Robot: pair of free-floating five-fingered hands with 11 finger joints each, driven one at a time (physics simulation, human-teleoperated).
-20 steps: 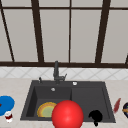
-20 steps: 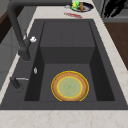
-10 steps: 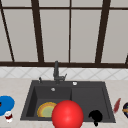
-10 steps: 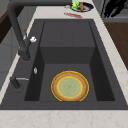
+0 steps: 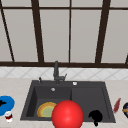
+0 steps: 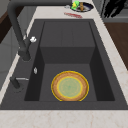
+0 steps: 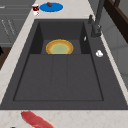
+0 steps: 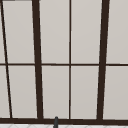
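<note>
My right hand (image 5: 95, 117) floats in front of the sink's front rim, right of a large red ball (image 5: 67, 114) that hangs at the front centre. It holds nothing. In the left side view the same hand (image 6: 113, 7) shows at the far end, off the counter's front edge, with its fingers spread straight. A black sliver of a hand (image 7: 1, 51) sits at the left edge of the right side view. A yellow plate (image 5: 47, 109) with an orange rim lies flat in the left basin of the black sink (image 5: 87, 96).
A black tap (image 5: 56, 71) stands behind the sink. On the left counter are a blue plate (image 5: 7, 105) bearing a small dark item and a small red-and-white cup (image 5: 8, 116). On the right counter lie a red strip (image 5: 116, 105) and a dark bowl (image 5: 125, 109).
</note>
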